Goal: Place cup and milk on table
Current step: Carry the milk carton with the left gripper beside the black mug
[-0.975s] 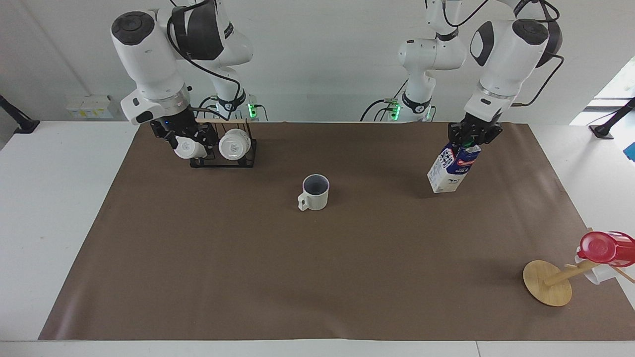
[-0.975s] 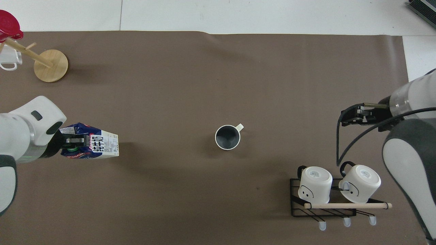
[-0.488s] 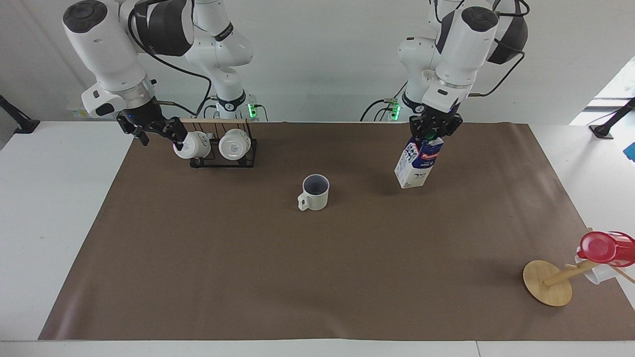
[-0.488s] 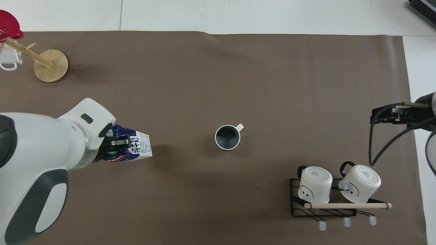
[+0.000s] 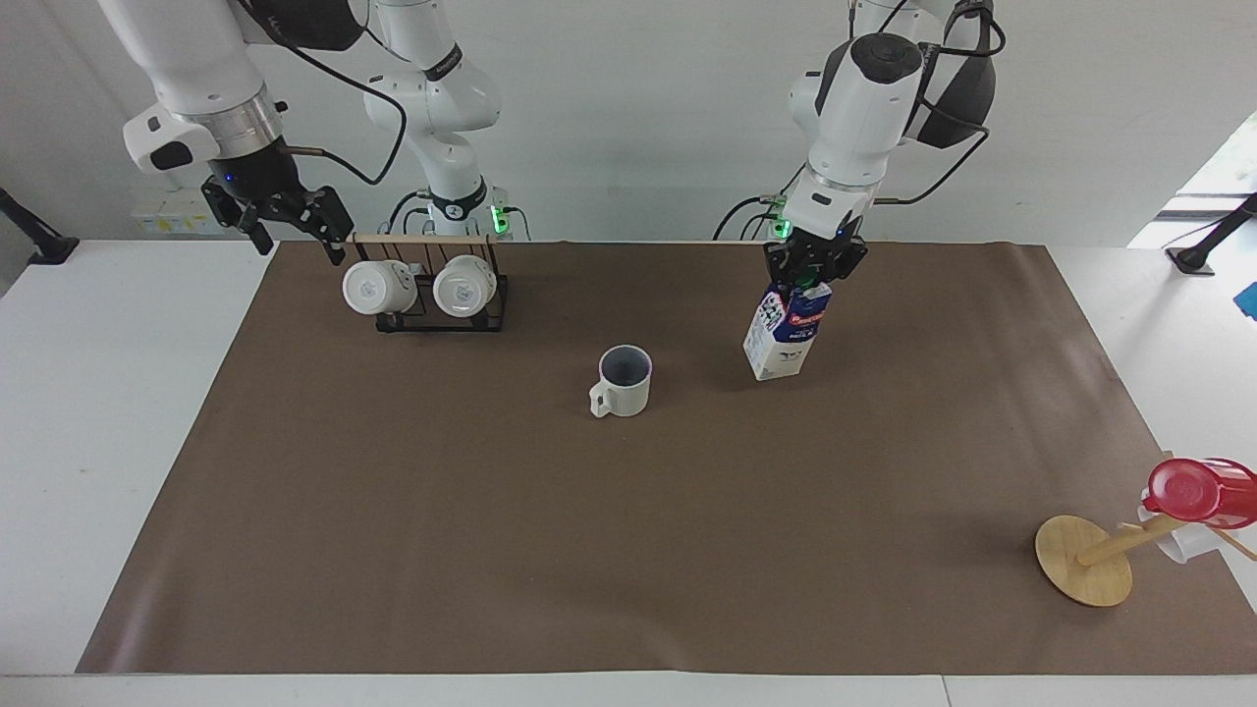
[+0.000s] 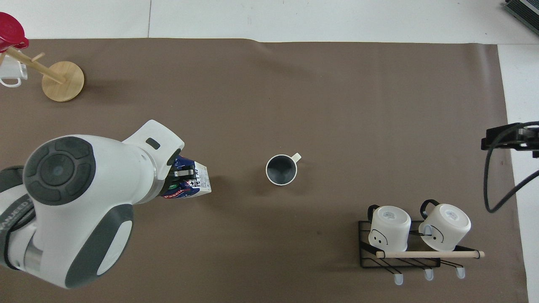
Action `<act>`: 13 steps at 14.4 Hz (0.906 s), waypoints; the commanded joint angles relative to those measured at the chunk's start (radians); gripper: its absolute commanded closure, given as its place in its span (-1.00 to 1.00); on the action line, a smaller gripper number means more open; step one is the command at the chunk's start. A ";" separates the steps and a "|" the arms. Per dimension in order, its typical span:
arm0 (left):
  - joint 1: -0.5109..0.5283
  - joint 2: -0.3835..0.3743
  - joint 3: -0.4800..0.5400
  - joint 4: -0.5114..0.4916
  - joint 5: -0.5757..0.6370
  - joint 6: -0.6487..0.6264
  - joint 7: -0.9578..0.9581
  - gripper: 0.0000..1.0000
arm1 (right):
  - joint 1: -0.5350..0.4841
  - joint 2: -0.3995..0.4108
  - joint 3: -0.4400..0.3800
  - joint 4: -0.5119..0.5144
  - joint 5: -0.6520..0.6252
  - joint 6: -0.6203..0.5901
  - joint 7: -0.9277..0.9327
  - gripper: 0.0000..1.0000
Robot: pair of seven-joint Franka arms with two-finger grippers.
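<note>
Nearest the robots: rack (image 5: pixel 439 295) with two white mugs (image 5: pixel 368 287) hung on it, at the right arm's end, not part of the job. Right gripper (image 5: pixel 278 211) is up over the table (image 5: pixel 98 393) edge by the rack, fingers spread wide, holding nothing; that arm is still moving away. Left gripper (image 5: pixel 807 270) is clamped on the top of the milk (image 5: pixel 783 337), around the cap end, so the carton hangs below it with a slight tilt, over the paper toward the left arm's end. Base looks at or just above the surface, can't tell if it's touching. Top grip makes sense: keeps the bottom free for setting down upright. Cup (image 5: pixel 623 381) stands upright on the paper mid-table, handle pointing away from the robots, a bit farther out than the milk and apart from it; looks already placed. Farthest: wooden stand (image 5: pixel 1084 560) with red cup (image 5: pixel 1193 490) at the left arm's end, well clear. Remaining: seat the milk, release.
</note>
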 commanded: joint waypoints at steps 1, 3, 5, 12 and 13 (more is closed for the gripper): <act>-0.040 0.051 0.017 0.038 0.005 0.038 -0.045 0.13 | -0.008 0.002 0.002 0.088 -0.001 -0.095 -0.025 -1.00; -0.060 0.093 0.017 0.070 0.005 0.049 -0.045 0.13 | -0.008 0.002 0.007 0.129 -0.002 -0.159 -0.025 -1.00; -0.077 0.114 0.017 0.090 0.005 0.063 -0.070 0.13 | -0.006 -0.022 0.007 0.129 0.001 -0.155 -0.024 -1.00; -0.157 0.176 0.019 0.096 0.016 0.127 -0.154 0.13 | 0.004 -0.044 0.009 0.030 0.004 -0.068 -0.067 -1.00; -0.158 0.180 0.019 0.096 0.019 0.129 -0.156 0.13 | 0.004 -0.044 0.009 0.024 0.004 -0.068 -0.067 -1.00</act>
